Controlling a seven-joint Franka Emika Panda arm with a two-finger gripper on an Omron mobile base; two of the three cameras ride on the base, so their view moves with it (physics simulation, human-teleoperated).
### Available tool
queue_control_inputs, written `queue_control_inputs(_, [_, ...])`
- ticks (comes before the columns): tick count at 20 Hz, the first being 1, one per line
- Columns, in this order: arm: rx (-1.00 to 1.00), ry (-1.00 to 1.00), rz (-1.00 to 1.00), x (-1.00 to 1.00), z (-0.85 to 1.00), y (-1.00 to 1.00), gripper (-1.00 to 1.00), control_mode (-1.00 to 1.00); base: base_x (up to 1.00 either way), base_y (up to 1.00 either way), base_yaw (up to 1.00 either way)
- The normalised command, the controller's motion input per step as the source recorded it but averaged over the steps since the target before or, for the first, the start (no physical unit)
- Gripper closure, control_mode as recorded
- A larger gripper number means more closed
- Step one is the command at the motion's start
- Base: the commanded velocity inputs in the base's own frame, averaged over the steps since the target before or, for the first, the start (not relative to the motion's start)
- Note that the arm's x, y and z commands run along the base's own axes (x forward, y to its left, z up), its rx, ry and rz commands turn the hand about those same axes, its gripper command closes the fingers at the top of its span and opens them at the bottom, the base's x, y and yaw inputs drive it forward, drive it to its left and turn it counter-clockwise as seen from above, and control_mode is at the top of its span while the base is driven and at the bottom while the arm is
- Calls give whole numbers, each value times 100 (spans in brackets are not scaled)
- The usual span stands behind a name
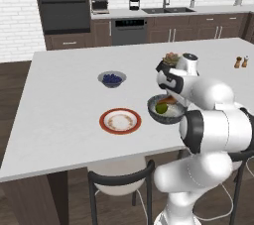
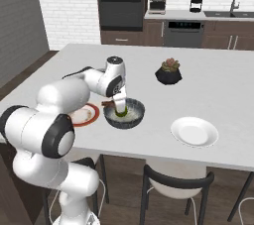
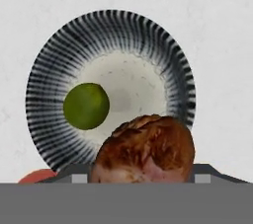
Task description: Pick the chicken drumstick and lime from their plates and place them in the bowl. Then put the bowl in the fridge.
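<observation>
Chicken drumstick (image 3: 144,150) is seen clamped in the gripper (image 3: 143,176), jaws partly spread around it, fingertips visible on either side of the meat; lime (image 3: 86,105) is seen lying inside the bowl (image 3: 52,70) below; orange-rimmed plate (image 1: 119,121) is partly cut off beside it

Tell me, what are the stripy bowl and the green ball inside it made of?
The bowl looks like glazed pottery: dark ribbed stripes around the wall, a pale speckled middle. It could also be painted plastic. The green ball is a lime, a real fruit by its look: round, yellow-green skin with a soft, dull shine.
</observation>
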Motion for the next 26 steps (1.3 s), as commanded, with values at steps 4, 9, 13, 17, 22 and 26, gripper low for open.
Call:
queue_control_inputs(4, [0, 0, 0, 30, -42, -22, 100, -100, 0, 0, 0])
queue_control_inputs(9, [0, 0, 0, 29, -45, -5, 100, -100, 0, 0, 0])
queue_control_inputs(13, [0, 0, 0, 26, -43, -1, 100, -100, 0, 0, 0])
queue_control_inputs(17, [0, 0, 0, 35, -32, 2, -100, -100, 0, 0, 0])
queue_control_inputs(22, [0, 0, 0, 17, 0, 0, -100, -100, 0, 0, 0])
queue_control_inputs(26, [0, -7, 0, -2, 20, 0, -100, -100, 0, 0, 0])
